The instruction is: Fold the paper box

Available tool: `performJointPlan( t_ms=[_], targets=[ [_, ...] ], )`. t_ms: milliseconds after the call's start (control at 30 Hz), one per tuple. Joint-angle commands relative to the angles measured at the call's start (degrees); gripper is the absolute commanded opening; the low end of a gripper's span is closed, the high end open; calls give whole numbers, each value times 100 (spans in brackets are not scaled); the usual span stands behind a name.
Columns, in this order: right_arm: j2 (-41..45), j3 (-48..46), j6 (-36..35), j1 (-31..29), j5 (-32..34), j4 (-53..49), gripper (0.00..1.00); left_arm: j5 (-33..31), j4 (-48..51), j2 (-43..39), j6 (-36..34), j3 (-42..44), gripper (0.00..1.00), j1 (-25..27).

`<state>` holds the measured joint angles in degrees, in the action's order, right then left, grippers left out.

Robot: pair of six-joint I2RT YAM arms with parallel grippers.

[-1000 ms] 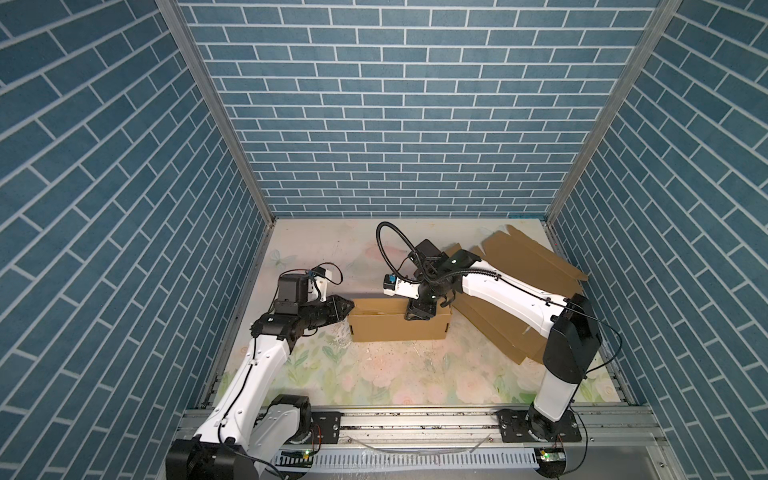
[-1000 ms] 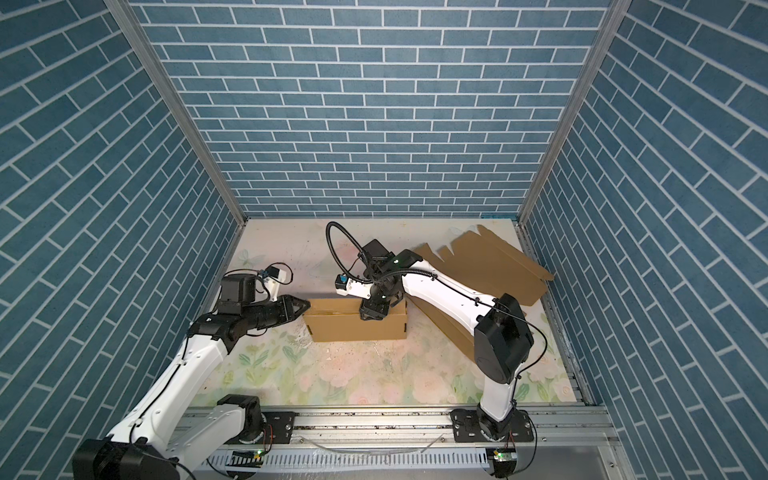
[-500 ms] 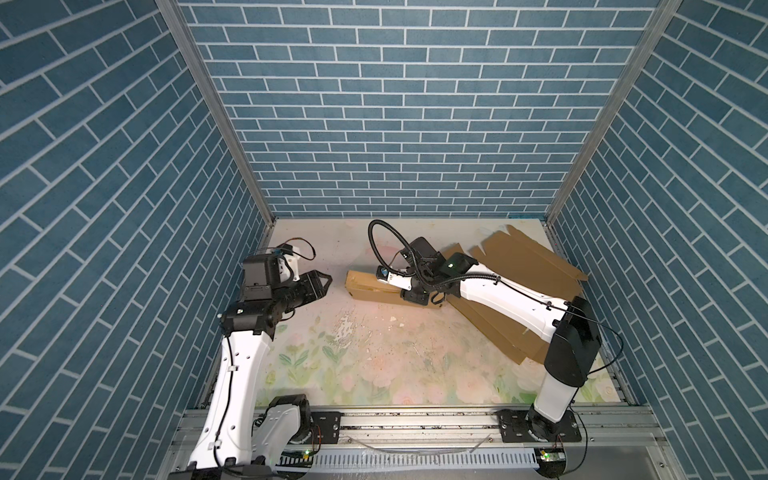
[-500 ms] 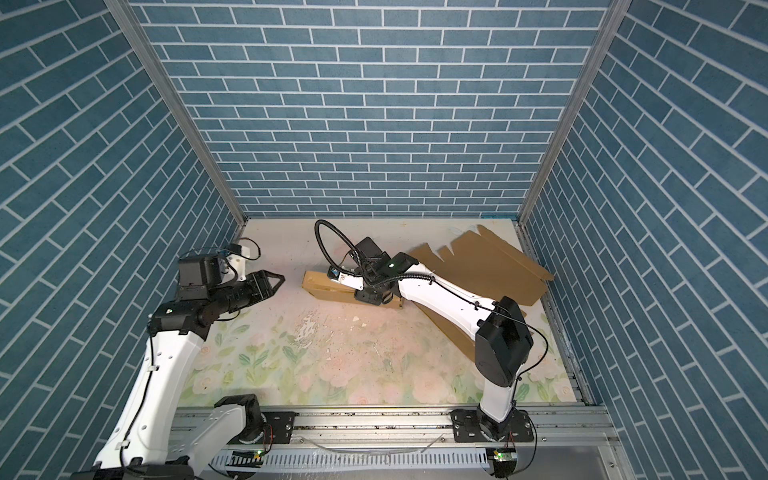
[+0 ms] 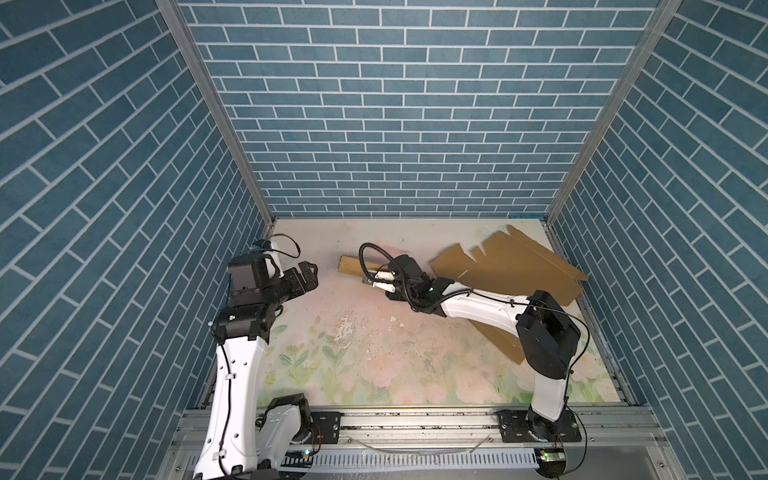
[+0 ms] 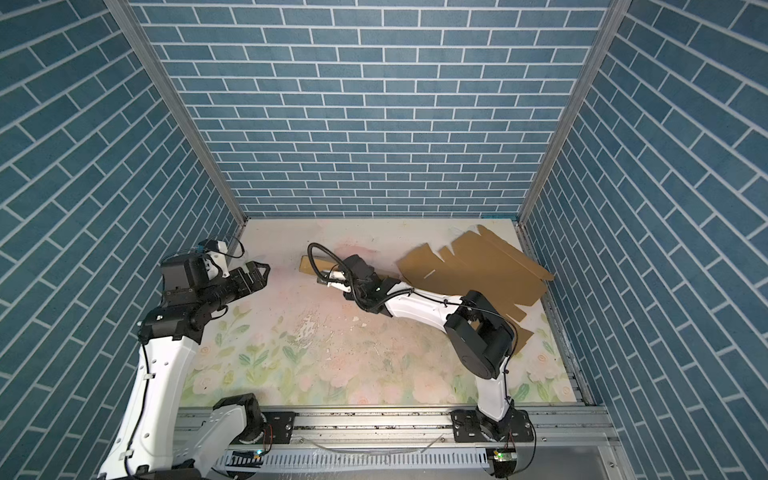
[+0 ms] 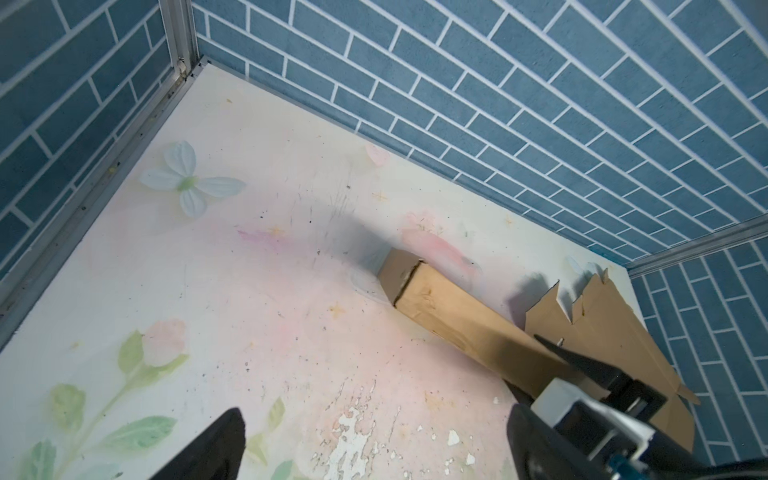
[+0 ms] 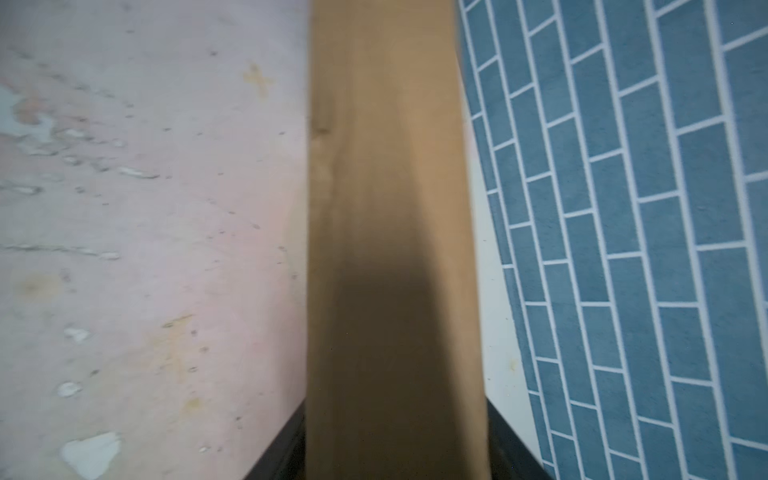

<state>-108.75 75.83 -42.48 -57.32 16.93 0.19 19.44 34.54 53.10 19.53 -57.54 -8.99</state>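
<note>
The right gripper [image 5: 368, 279] reaches to the rear middle of the table [image 5: 374, 357], its jaws pressed against both sides of the long paper box [image 5: 351, 265] (its near end sits just beside flat cardboard sheets [image 5: 511, 266]). The left gripper [image 5: 311, 272] hovers well apart near the table's left edge, jaws spread wide, holding nothing.
</note>
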Motion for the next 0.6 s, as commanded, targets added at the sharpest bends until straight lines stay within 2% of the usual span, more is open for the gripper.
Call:
performJointPlan(
  t_ms=[0, 100, 200, 333, 433, 567],
  targets=[
    [28, -400, -161, -208, 123, 429, 63, -16, -248, 80, -34, 53, 100, -61],
    [171, -554, 231, -327, -109, -36, 71, 24, -336, 197, 15, 41, 98, -51],
    [466, -631, 829, -339, -846, -719, 76, 28, -309, 346, -64, 6, 93, -50],
    [901, -655, 1599, -294, -1789, -1489, 78, 54, -346, 508, -157, 77, 88, -33],
    [1247, -750, 2498, -52, -2321, -1653, 78, 12, -459, 669, -207, 183, 85, 158],
    [1594, -846, 4577, 480, -1821, -1648, 74, -389, -529, 1156, -438, 205, 83, 1006]
  ],
)
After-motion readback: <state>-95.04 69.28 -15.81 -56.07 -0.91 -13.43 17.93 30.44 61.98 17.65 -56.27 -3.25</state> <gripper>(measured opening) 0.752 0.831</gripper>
